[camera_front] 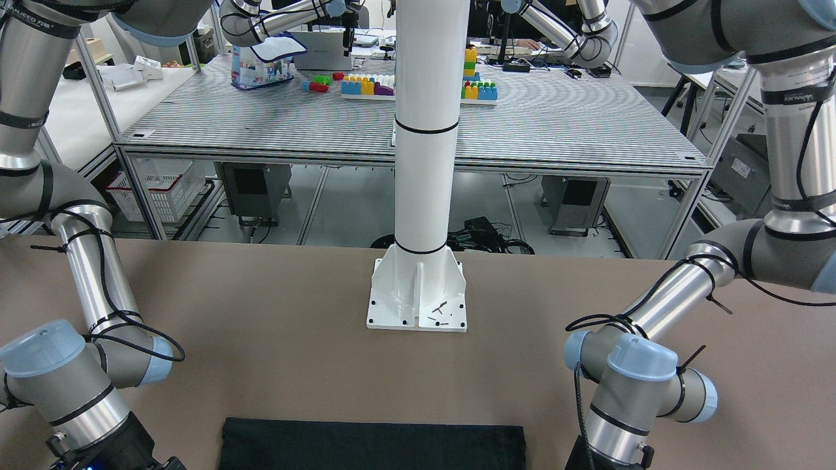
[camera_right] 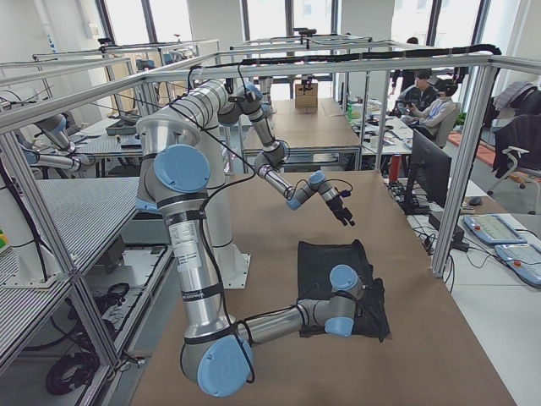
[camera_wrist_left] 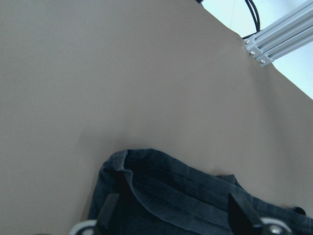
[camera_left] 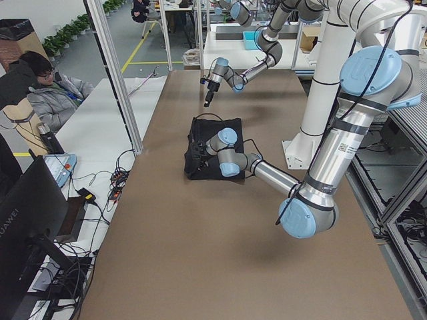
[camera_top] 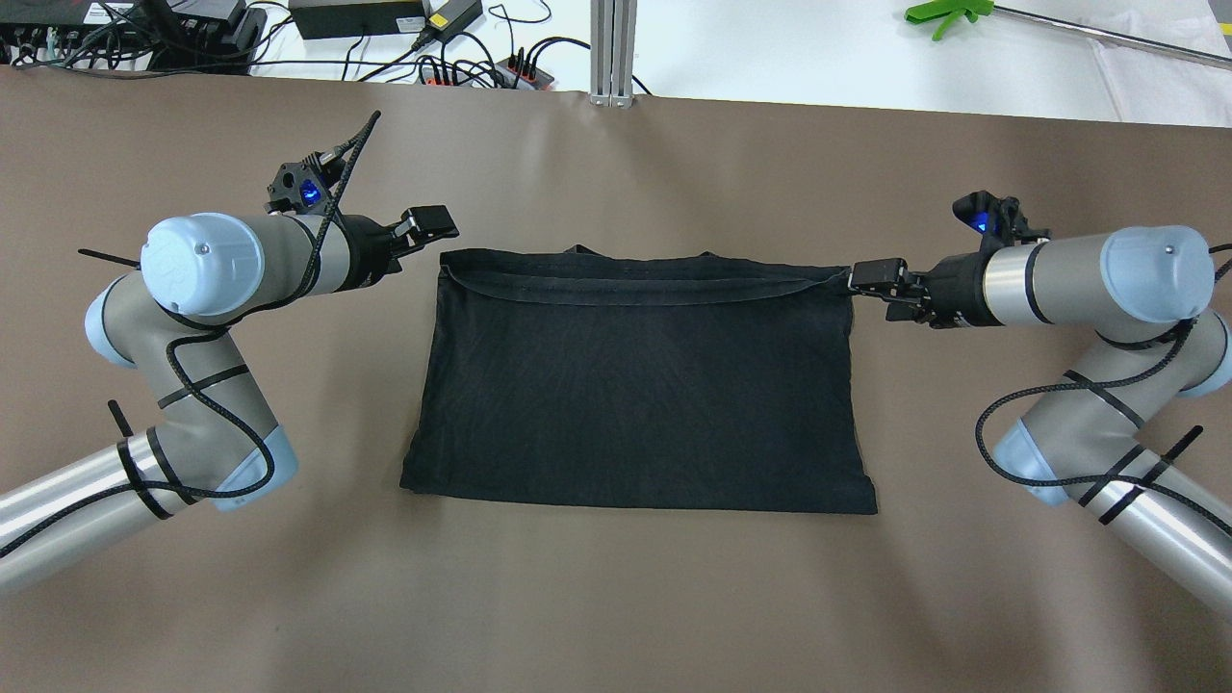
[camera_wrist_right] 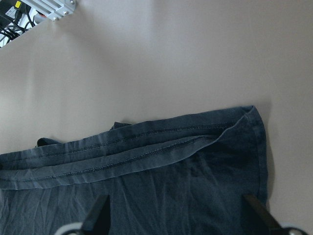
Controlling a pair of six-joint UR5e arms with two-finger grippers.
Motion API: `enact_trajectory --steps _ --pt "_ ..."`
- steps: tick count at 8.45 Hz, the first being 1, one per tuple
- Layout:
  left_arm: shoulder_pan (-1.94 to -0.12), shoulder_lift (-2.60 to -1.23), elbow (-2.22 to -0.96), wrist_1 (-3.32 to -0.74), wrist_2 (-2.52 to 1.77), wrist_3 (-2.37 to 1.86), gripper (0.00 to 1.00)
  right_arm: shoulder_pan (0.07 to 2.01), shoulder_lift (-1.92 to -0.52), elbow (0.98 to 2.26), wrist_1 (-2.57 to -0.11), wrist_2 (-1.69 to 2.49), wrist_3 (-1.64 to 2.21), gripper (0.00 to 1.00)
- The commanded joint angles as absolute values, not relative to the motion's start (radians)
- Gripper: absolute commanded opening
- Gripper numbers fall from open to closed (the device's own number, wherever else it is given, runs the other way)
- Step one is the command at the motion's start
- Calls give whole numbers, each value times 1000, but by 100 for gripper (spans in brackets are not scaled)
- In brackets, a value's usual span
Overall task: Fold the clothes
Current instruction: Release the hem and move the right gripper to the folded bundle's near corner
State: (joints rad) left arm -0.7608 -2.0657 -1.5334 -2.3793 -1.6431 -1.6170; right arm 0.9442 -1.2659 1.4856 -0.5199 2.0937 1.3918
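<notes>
The clothes (camera_top: 640,385) are one black piece lying flat in the middle of the brown table, with a doubled hem band along the far edge. In the front-facing view the clothes (camera_front: 372,445) show at the bottom edge. My left gripper (camera_top: 430,224) hovers just outside the far left corner, open. In the left wrist view the left gripper (camera_wrist_left: 176,215) straddles that corner of the clothes (camera_wrist_left: 161,186). My right gripper (camera_top: 874,277) is at the far right corner, open. The right wrist view shows the right gripper (camera_wrist_right: 176,215) spread wide over the clothes (camera_wrist_right: 146,186). Neither holds fabric.
The white pillar's base plate (camera_front: 417,297) stands on the table's robot side. Cables and power strips (camera_top: 462,65) and an aluminium post (camera_top: 613,48) line the far edge, with a green tool (camera_top: 948,12) beyond. A seated person (camera_left: 47,93) is off the table's side.
</notes>
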Motion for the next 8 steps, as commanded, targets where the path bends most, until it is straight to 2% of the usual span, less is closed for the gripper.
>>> enact_trajectory --steps 1,4,8 --pt "-772 -2066 -1546 -2379 -1643 -1617 100 922 -1347 1503 -517 2257 1397 94" --pt "-772 -2062 -1565 -2378 -1641 -1617 100 835 -1393 1567 -517 2283 1549 94" --pt "-770 -2060 -1563 -2378 -1641 -1617 100 786 -1442 1562 -517 2270 1551 94"
